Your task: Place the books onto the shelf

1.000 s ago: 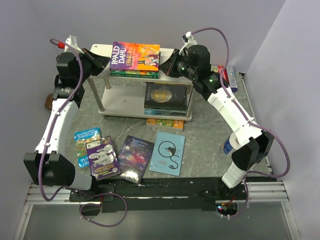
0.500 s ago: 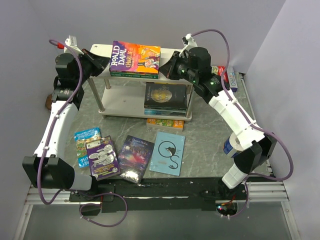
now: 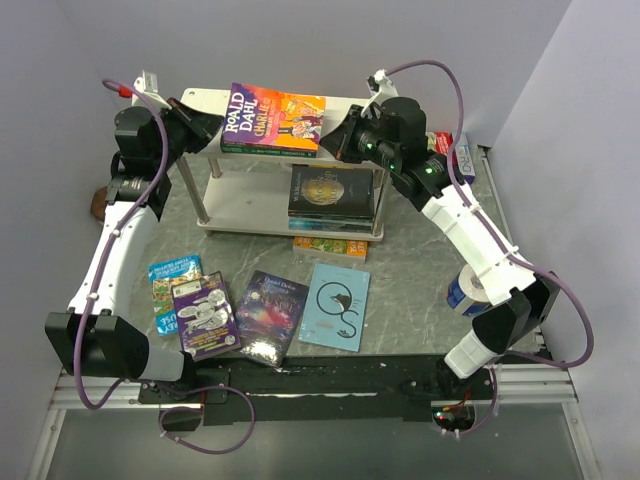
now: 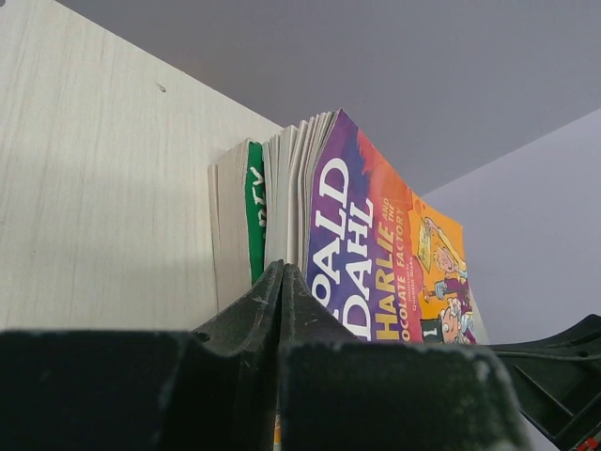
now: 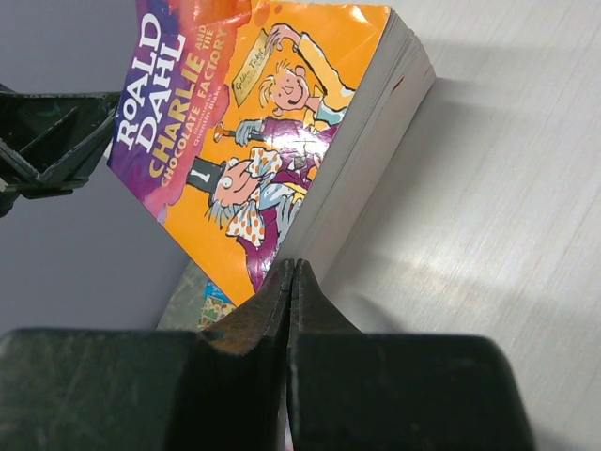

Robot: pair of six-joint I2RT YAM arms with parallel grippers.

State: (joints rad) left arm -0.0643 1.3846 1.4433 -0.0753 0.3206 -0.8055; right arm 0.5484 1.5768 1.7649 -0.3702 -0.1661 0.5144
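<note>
Roald Dahl book (image 3: 272, 112), upper centre on shelf (image 3: 200, 99), flanked by closed, empty left gripper (image 3: 212, 124) and right gripper (image 3: 335, 135); uneven nudging could slide it off.

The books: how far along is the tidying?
Done: the Roald Dahl book and a green one lie on top of the shelf, dark books on its lower board. In hand: left gripper and right gripper, both shut, flank that top stack. Left: five books on the table.
</note>
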